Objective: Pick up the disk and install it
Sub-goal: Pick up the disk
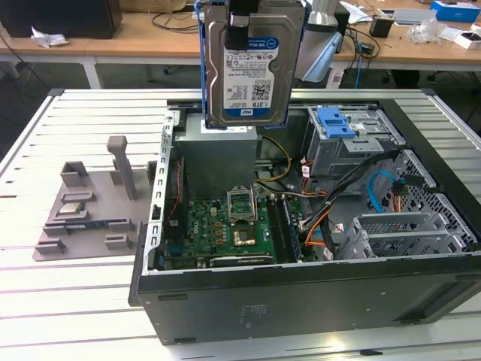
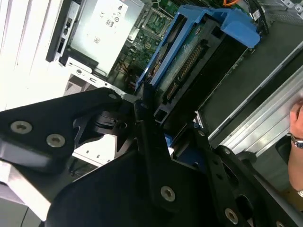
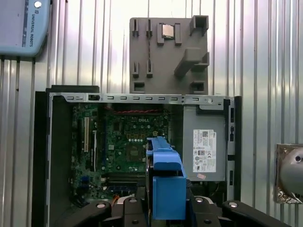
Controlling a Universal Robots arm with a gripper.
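Hand (image 2: 163, 120) grips disk (image 1: 225, 98); exterior view: label (image 1: 253, 66).

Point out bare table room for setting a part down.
Bare table slats border the grey fixture tray front and back, on the exterior view's left of the case. Inside the case, under the disk, is crowded: motherboard, cables, drive cage.

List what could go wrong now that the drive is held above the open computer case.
1. The gripper holds the disk by one end over the motherboard; a slip would likely drop it onto the board.
2. Loose cables lie beside the drive cage and might snag it on the way in.
3. A person's hand is near the case in the second wrist view and could be struck.
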